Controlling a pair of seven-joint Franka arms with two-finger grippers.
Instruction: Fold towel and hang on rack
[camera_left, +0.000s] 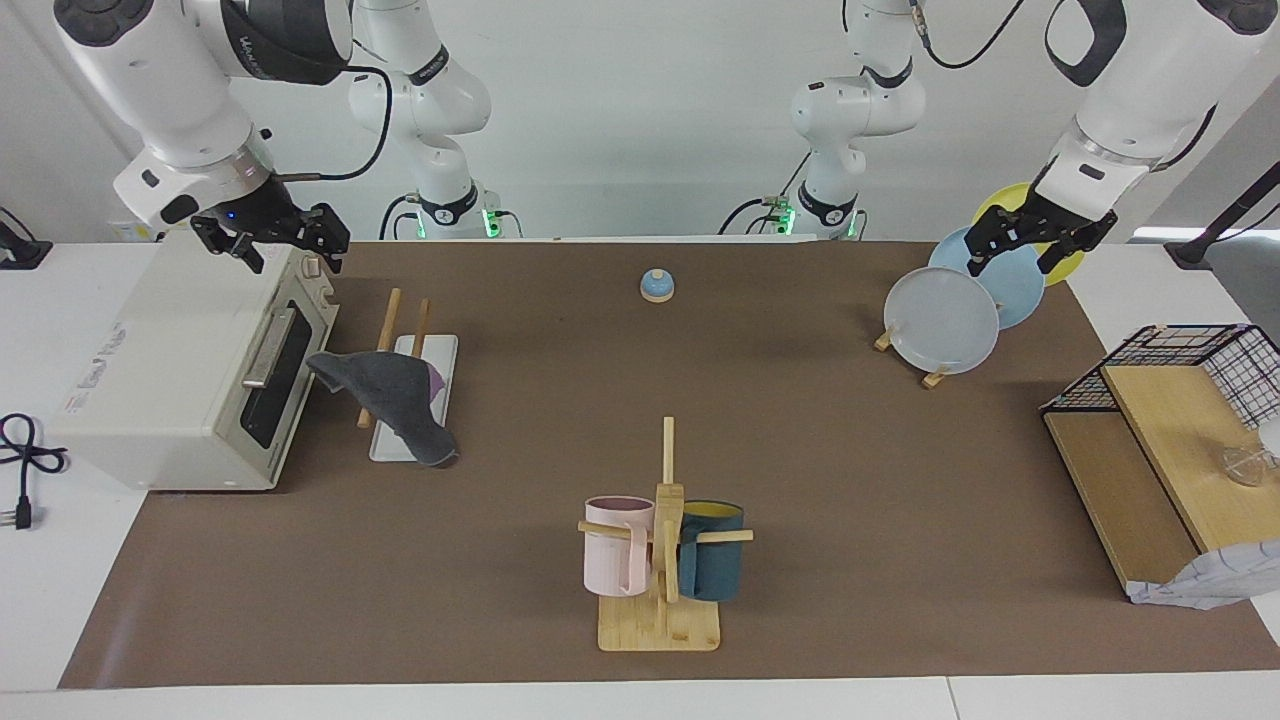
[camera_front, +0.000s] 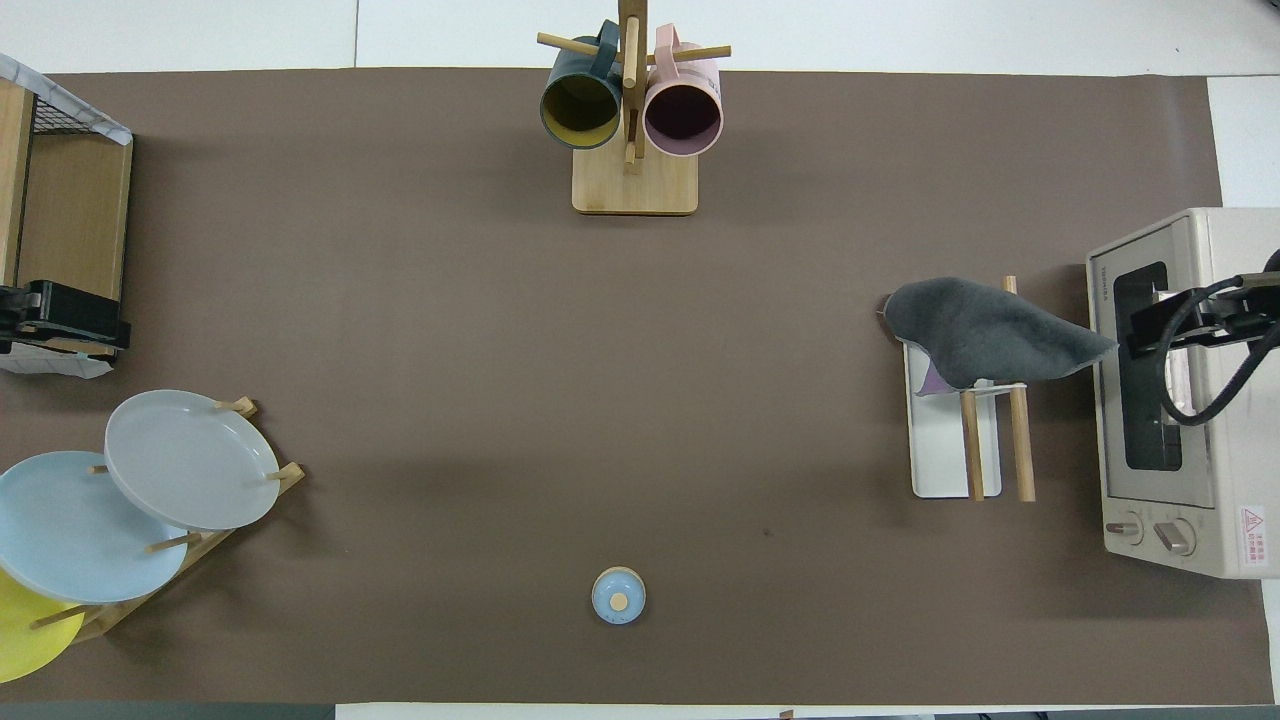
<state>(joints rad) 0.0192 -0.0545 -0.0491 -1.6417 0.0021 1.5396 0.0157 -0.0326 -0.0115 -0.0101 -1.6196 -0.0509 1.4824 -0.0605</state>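
Seeing grey towel (camera_left: 395, 398) draped over rack (camera_left: 412, 368), beside toaster oven (camera_left: 190, 370) at right arm's end of counter (camera_left: 800, 420). Right pincer (camera_left: 272, 240) released, I read it raised over oven top. Left pincer (camera_left: 1035, 243) released, apparently empty, up over plates (camera_left: 965, 300) at left arm's end.

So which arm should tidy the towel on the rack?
Right: the right gripper hangs open over the toaster oven beside the towel and rack; the left gripper is over the plates.
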